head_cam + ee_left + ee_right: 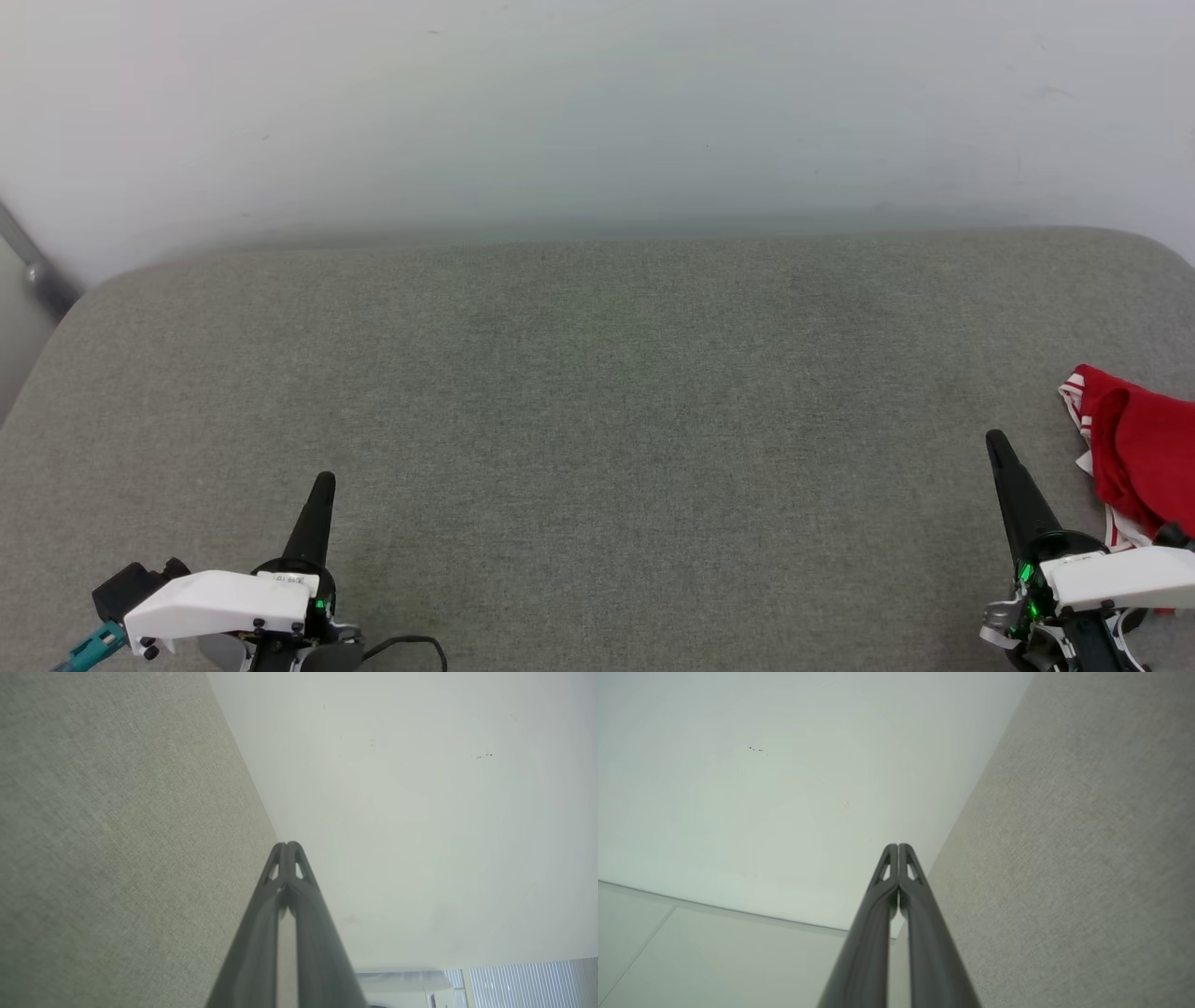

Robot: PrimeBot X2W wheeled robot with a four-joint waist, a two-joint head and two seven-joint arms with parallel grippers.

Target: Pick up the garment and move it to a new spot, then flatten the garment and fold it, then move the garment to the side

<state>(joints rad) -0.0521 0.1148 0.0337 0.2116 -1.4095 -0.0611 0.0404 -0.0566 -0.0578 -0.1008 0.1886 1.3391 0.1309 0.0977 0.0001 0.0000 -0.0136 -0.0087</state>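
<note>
The garment (1139, 457), red with red-and-white striped trim, lies bunched at the right edge of the grey fabric surface (597, 411), partly cut off by the head view's border. My right gripper (995, 441) is shut and empty, its fingers pointing up just left of the garment without touching it. My left gripper (323, 480) sits at the lower left, shut and empty, far from the garment. In the left wrist view the left gripper (287, 844) has its fingertips pressed together. The right gripper (898, 845) looks the same in the right wrist view.
A white wall (597, 112) rises behind the surface's far edge. A grey metal bar (33, 266) leans at the far left corner. A dark cable (401, 644) trails from my left wrist. Window blinds (523, 982) show in the left wrist view.
</note>
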